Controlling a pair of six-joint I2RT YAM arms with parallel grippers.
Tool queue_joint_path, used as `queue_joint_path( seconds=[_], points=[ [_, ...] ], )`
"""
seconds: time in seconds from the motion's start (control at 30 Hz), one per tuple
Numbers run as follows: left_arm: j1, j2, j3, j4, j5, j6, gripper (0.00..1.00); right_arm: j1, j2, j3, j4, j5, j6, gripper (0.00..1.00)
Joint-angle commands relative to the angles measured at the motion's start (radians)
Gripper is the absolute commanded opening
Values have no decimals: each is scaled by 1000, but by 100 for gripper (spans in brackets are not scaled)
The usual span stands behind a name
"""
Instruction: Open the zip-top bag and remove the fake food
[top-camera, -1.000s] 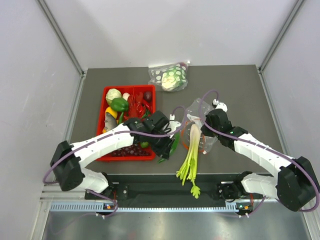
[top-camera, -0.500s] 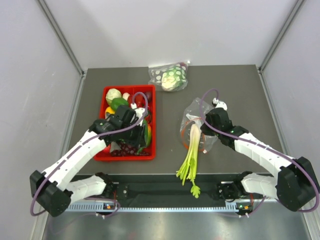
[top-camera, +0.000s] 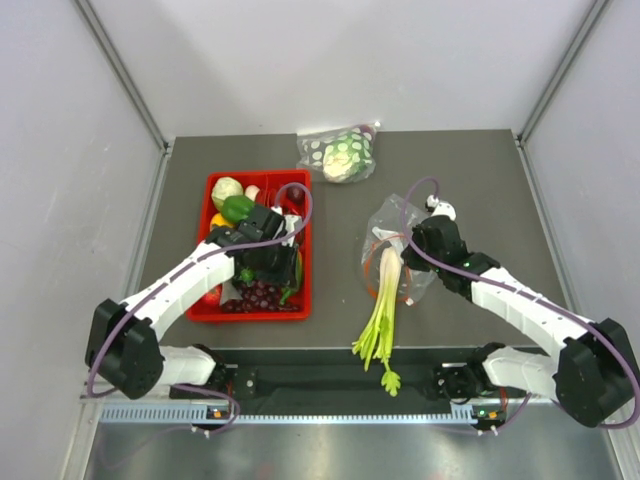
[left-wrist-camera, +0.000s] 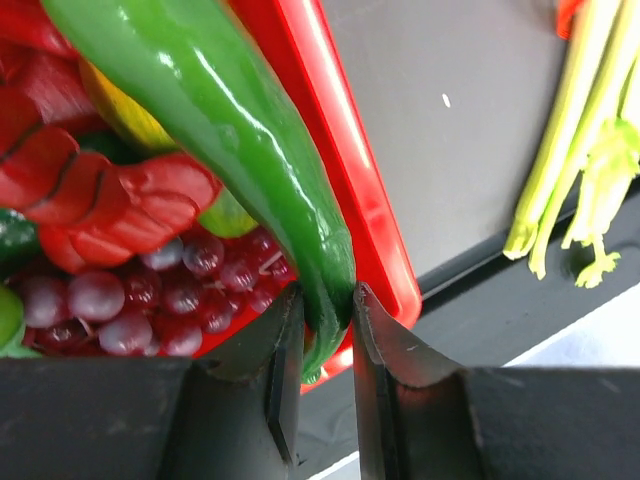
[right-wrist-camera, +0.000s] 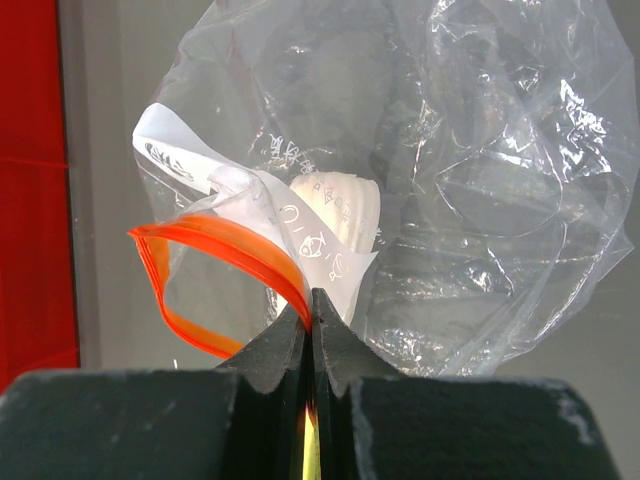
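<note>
The clear zip-top bag (top-camera: 398, 232) lies right of centre on the table, its mouth open. My right gripper (right-wrist-camera: 312, 300) is shut on the bag's orange zip strip (right-wrist-camera: 232, 246), beside a white label (right-wrist-camera: 178, 146). A pale green-and-white celery stalk (top-camera: 382, 312) of the fake food sticks out of the bag towards the near edge, with its white base (right-wrist-camera: 340, 205) still inside. My left gripper (left-wrist-camera: 326, 300) is shut on the end of a slim green vegetable (left-wrist-camera: 250, 140), held over the right side of the red tray (left-wrist-camera: 352, 180).
The red tray (top-camera: 306, 232) holds purple grapes (left-wrist-camera: 150, 300), red pieces and other fake produce. A dotted clear bag (top-camera: 340, 152) with a pale round head lies at the back. The table's front edge and rail run just below the tray.
My left arm has carried the green vegetable leftward from beside the bag to over the red tray. The right gripper and the bag have stayed put.
</note>
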Motion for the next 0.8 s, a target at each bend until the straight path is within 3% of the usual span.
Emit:
queue_joint_path(
  seconds=[0.0,0.1,0.2,0.4,0.5,0.77],
  points=[
    [23,38,-12,49,-1,4,1,-14,-33,37,16,0,-8,0],
    [27,59,-12,47,-16,-1,5,-15,-35,37,16,-2,-6,0],
    [30,82,-4,42,-44,-4,21,-17,-26,40,19,-6,-9,0],
    [33,72,28,-22,-52,-13,72,-18,-20,37,25,-14,-8,0],
    [33,42,44,-54,-47,-22,88,-17,-15,36,29,-17,-6,0],
    [27,-57,214,-129,-177,-4,89,-18,3,52,35,-26,-12,0]
  ],
)
